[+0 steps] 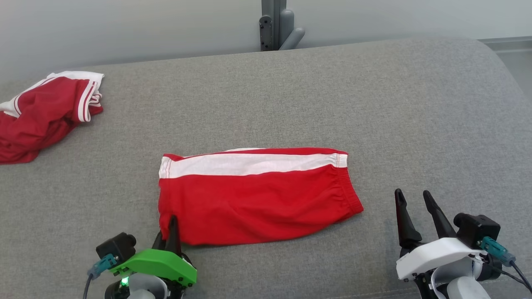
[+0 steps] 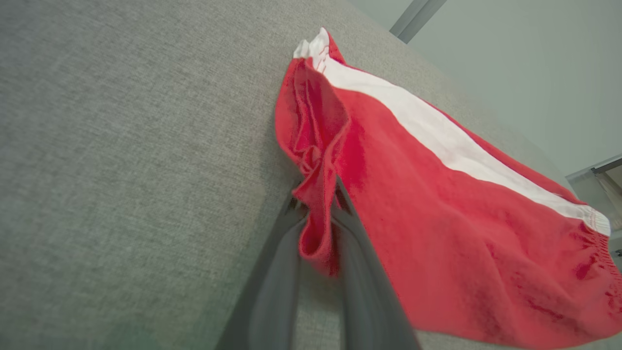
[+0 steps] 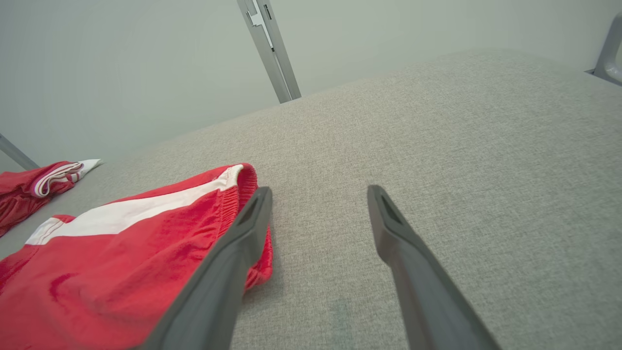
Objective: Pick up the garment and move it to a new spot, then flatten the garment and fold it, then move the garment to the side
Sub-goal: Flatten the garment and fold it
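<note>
Head view high, facing forward and down over grey fabric surface [image 1: 374, 104], left wrist view tight on one end of red shorts [image 2: 437, 204], right wrist view low at their opposite end, shorts shared by all.

Open grey surface [image 1: 415, 124] right of shorts [image 1: 257, 195], crumpled red garment [image 1: 41, 116] far left, post [image 1: 274, 25] seemingly beyond rear edge
</note>
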Controlling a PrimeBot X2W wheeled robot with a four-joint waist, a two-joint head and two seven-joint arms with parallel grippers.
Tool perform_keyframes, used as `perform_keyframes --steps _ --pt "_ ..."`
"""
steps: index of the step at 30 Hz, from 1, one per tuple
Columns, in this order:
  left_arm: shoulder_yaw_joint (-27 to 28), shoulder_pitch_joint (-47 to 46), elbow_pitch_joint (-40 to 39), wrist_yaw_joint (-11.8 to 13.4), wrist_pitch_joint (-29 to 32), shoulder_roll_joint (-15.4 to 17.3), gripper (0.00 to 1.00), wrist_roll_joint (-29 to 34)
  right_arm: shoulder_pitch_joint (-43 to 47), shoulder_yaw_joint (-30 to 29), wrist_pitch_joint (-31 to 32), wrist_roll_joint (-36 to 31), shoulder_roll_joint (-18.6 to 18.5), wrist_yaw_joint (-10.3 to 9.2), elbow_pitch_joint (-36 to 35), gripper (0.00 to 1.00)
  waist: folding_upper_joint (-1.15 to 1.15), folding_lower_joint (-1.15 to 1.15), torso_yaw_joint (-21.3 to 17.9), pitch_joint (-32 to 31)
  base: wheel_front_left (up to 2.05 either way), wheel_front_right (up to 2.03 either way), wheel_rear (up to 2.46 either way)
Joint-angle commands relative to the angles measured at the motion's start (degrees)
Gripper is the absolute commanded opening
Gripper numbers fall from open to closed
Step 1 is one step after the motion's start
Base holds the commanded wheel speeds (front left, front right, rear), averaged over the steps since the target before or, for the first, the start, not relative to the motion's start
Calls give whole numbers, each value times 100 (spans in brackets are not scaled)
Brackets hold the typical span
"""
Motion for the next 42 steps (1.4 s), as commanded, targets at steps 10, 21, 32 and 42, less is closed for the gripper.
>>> perform_keyframes --steps 10,21,32,42 --pt "435 313 -905 121 -21 154 100 955 98 -47 129 -14 -12 -6 21 100 0 0 138 -144 0 0 0" --pt "631 773 -1775 191 -22 127 100 1877 -101 211 732 119 -13 -6 148 100 0 0 465 -245 0 0 0" --pt "734 781 -1785 87 -22 -62 100 1955 -614 94 1310 349 -12 -6 1275 100 0 0 877 -93 0 0 0" --pt "933 800 -1721 10 -22 -137 100 2044 -1029 331 1338 1068 -12 -6 2046 33 0 0 902 -22 0 0 0"
